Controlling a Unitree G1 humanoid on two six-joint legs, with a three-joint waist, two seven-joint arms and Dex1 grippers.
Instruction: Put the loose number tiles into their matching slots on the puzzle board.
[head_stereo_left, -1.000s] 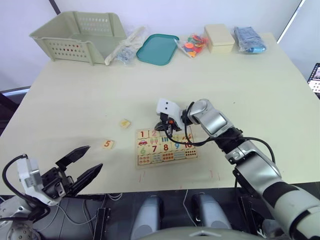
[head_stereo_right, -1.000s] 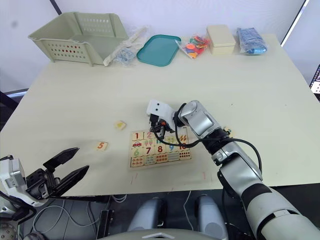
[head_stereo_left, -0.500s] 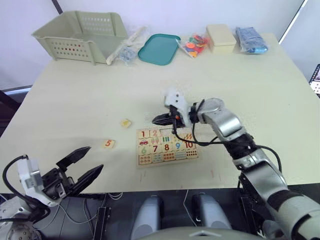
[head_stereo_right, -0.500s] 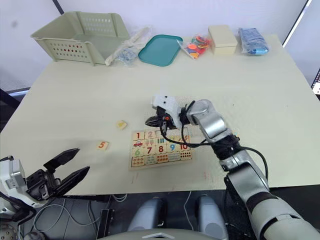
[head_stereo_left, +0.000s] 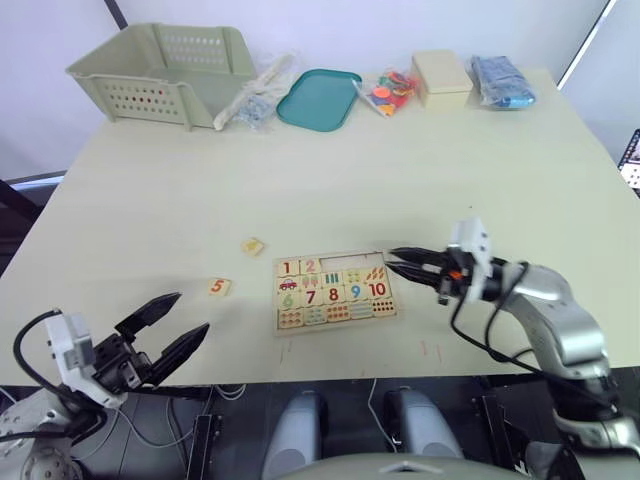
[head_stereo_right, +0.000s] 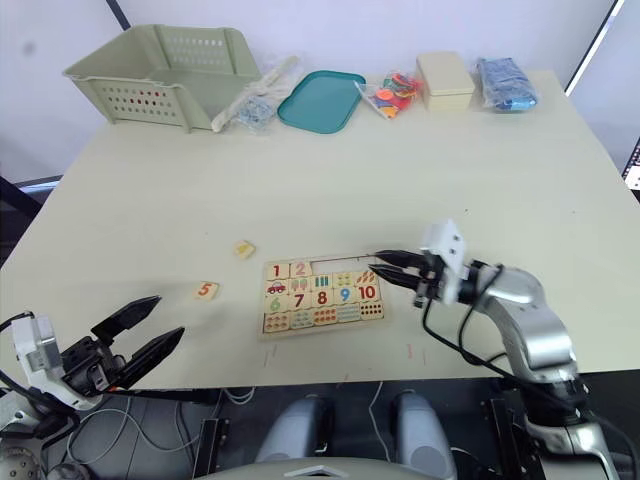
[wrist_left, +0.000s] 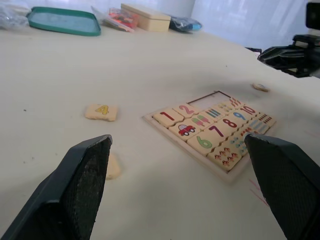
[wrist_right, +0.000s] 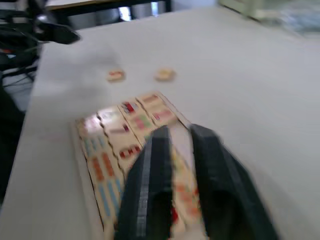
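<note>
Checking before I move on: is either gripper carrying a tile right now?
Neither. The left gripper is open and empty at the table's near edge; the right gripper, beside the puzzle board, has nothing between its nearly closed fingers.

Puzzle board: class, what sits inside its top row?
Inside the puzzle board, tiles 1 and 2 fill the top row's left end; the slots beside them are bare wood. Nothing covers them.

Silver arms, black cables, black-fingered right tool (head_stereo_left: 400, 260).
</note>
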